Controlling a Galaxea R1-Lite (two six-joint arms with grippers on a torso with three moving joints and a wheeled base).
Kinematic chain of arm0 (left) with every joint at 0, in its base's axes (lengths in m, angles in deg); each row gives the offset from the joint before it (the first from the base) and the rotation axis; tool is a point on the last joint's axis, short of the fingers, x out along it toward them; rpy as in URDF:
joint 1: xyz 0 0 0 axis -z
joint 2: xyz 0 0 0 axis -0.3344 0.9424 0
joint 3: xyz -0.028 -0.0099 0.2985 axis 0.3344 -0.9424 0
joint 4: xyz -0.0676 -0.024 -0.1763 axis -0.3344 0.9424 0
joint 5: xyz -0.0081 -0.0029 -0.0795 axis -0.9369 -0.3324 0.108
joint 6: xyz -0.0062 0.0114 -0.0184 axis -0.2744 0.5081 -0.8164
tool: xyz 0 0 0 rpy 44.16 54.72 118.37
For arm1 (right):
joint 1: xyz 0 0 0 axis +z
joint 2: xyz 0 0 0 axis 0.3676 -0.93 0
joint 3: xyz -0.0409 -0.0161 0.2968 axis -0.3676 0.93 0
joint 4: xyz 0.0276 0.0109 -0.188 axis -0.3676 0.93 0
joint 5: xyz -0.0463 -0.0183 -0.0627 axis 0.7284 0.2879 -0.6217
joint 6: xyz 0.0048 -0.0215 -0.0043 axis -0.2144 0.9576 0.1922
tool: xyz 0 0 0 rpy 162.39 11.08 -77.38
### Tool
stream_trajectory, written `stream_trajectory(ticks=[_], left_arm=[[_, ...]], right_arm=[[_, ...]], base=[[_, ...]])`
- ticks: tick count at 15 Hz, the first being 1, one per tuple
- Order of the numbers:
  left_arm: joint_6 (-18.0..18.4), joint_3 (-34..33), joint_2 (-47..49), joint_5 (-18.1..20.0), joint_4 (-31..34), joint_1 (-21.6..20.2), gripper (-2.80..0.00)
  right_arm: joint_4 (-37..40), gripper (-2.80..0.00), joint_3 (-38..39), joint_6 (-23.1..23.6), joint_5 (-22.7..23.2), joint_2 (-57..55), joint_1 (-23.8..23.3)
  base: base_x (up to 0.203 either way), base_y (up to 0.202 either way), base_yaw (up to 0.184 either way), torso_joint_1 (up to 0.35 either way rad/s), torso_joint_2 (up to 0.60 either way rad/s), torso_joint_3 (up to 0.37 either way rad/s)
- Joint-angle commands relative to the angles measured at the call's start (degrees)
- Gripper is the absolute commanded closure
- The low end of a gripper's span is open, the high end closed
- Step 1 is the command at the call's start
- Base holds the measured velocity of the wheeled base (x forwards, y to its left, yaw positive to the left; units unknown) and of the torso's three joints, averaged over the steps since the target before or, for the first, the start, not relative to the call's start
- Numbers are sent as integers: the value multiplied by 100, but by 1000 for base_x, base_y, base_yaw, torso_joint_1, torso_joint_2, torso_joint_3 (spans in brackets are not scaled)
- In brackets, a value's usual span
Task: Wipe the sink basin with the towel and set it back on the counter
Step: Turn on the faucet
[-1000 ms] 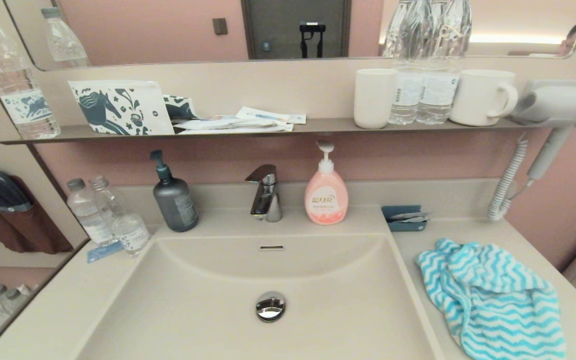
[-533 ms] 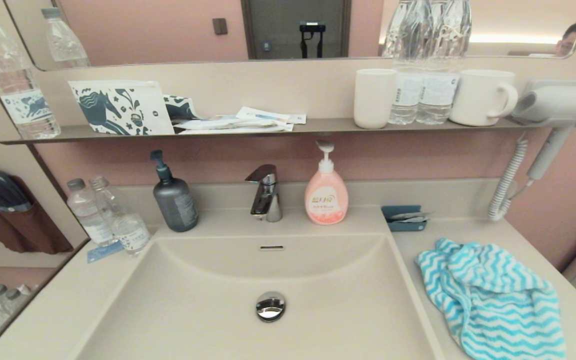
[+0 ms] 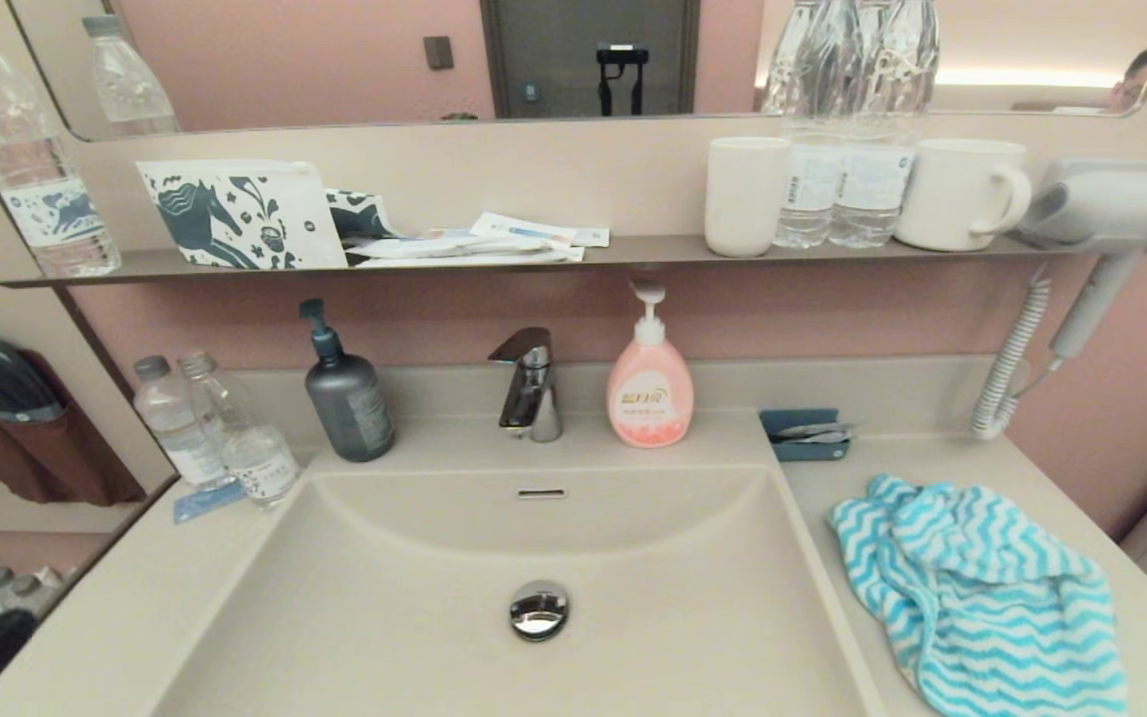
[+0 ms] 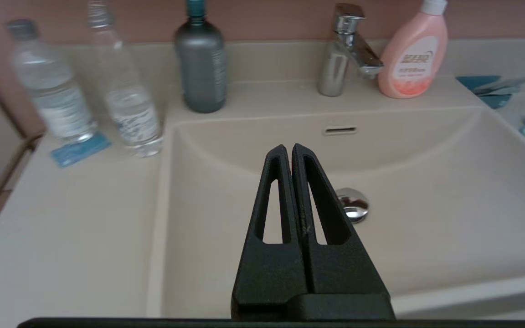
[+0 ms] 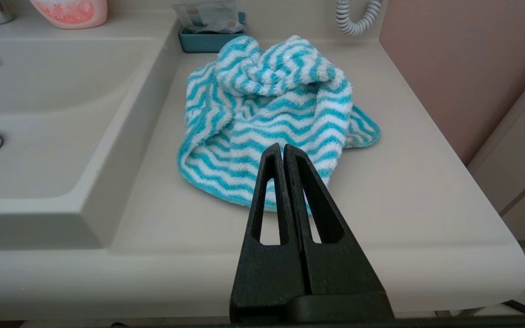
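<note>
The turquoise-and-white zigzag towel (image 3: 982, 588) lies crumpled on the beige counter (image 3: 1032, 468), to the right of the sink basin (image 3: 414, 597). The basin holds only its chrome drain plug (image 3: 539, 609). In the right wrist view my right gripper (image 5: 283, 146) is shut and empty. It hovers at the counter's front edge, its tips pointing at the near hem of the towel (image 5: 271, 114) without touching it. My left gripper (image 4: 287, 148) is shut and empty too, held off the counter's front left corner and pointing toward the drain plug (image 4: 354, 206).
Behind the basin stand a faucet (image 3: 531, 388), a pink soap bottle (image 3: 649, 383) and a grey pump bottle (image 3: 346, 393). Two water bottles (image 3: 225, 438) stand at the back left. A small blue tray (image 3: 804, 435) sits behind the towel, with a coiled dryer cord (image 3: 1012, 368) on the right wall.
A dark shape has come into the lower left corner of the head view, below the counter's edge. The towel and everything on the counter are unmoved.
</note>
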Motion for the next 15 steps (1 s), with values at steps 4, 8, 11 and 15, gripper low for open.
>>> stream_trajectory(ticks=[4,8,11,15], left_arm=[[-98,346,2911,115,-1543,428,0],[-274,647,4604,-529,-2911,1547,0],[-323,907,5764,-1245,-3937,2234,0],[-295,1204,7047,-1938,-5212,2570,0]], right_arm=[[1,0,0,4,2,-5,2],[1,0,0,4,2,-5,2],[1,0,0,4,2,-5,2],[1,0,0,4,2,-5,2]], base=[[0,0,0,0,0,0],[0,0,0,0,0,0],[0,0,0,0,0,0],[0,0,0,0,0,0]])
